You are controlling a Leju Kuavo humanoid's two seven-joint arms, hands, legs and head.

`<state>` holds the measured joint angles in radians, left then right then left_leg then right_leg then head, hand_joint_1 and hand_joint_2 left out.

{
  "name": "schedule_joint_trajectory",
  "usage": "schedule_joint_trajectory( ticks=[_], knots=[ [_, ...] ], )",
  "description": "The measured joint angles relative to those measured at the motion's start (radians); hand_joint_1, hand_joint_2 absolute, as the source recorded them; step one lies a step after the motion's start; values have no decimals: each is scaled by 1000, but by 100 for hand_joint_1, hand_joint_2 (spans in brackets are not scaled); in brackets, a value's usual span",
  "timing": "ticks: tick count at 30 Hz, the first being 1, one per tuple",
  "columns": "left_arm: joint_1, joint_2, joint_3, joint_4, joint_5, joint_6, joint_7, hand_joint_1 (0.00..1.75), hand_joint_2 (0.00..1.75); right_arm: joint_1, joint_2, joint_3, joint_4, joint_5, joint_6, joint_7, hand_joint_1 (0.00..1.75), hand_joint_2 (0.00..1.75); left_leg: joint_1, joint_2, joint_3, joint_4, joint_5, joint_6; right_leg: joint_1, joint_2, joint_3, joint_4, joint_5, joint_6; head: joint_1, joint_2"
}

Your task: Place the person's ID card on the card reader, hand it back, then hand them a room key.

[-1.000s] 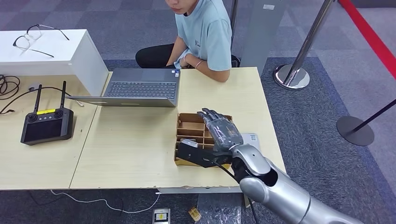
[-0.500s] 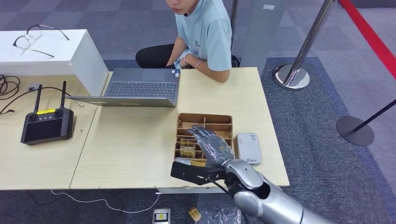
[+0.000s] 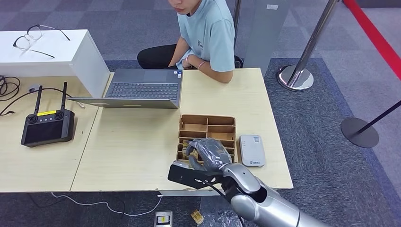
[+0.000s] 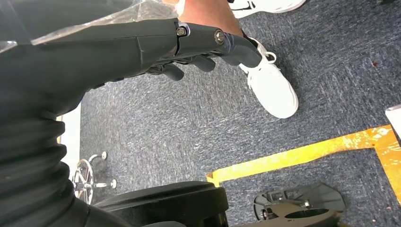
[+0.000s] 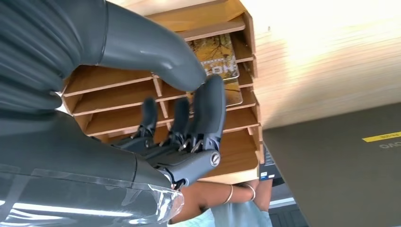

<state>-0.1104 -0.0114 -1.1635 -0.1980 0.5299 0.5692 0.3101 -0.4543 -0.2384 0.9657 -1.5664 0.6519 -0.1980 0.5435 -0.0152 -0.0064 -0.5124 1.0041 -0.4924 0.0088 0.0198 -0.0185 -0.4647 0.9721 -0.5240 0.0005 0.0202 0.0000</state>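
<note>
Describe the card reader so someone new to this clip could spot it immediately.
Start at the light wooden table with the open laptop. Near its right edge sits a brown compartmented cardboard organiser; the card reader lies flat just right of it. It is the only small, white, rounded-corner slab there.

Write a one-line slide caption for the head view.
Right hand reaches into the cardboard organizer beside the card reader.

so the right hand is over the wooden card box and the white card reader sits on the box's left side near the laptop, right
Not quite. The right hand is over the wooden card box, but the white card reader lies on the table on the box's right side, toward the table's right edge, not on its left near the laptop. The head view shows this.
</note>
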Motion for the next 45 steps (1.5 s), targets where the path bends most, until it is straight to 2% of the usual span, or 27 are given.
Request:
schedule_joint_trajectory(
  ticks=[5, 6, 10, 21, 25, 29, 32, 45],
  knots=[
    [0, 0, 0, 0, 0, 0, 0, 0, 175, -4, 15, 0, 29, -13, -23, -13, 98, 175, 0, 0, 0, 0, 0, 0, 0, 0, 0, 0, 0, 0, 0, 0],
    [0, 0, 0, 0, 0, 0, 0, 0, 175, -4, 17, -1, 33, -14, -28, -14, 99, 175, 0, 0, 0, 0, 0, 0, 0, 0, 0, 0, 0, 0, 0, 0],
    [0, 0, 0, 0, -2, 0, 0, 0, 175, -7, 24, -1, 52, -18, -46, -19, 138, 175, 0, 0, 0, 0, 0, 0, 0, 0, 0, 0, 0, 0, 0, 0],
    [0, 0, -1, 0, -8, 0, -4, 0, 175, -38, 51, -1, 124, -45, -66, -47, 142, 175, 0, 0, 0, 0, 0, 0, 0, 0, 0, 0, 0, 0, 0, 0],
    [0, -1, -1, 0, -8, 0, -6, 0, 175, -49, 60, -1, 158, -50, -75, -52, 137, 175, 0, 0, 0, 0, 0, 0, 0, 0, 0, 0, 0, 0, 0, 0],
    [0, -1, -1, 0, -8, 0, -6, 0, 175, -63, 67, -1, 194, -49, -89, -55, 101, 175, 0, 0, 0, 0, 0, 0, 0, 0, 0, 0, 0, 0, 0, 0],
    [0, -1, -1, 0, -10, 0, -6, 0, 175, -70, 71, -1, 220, -53, -88, -59, 91, 175, 0, 0, 0, 0, 0, 0, 0, 0, 0, 0, 0, 0, 0, 0],
    [0, -1, -3, 0, -15, 0, -6, 0, 175, -90, 87, -1, 299, -72, -101, -72, 101, 175, 0, 0, 1, 0, 0, 0, 0, 0, 0, 0, 0, 0, 0, 0]
  ],
)
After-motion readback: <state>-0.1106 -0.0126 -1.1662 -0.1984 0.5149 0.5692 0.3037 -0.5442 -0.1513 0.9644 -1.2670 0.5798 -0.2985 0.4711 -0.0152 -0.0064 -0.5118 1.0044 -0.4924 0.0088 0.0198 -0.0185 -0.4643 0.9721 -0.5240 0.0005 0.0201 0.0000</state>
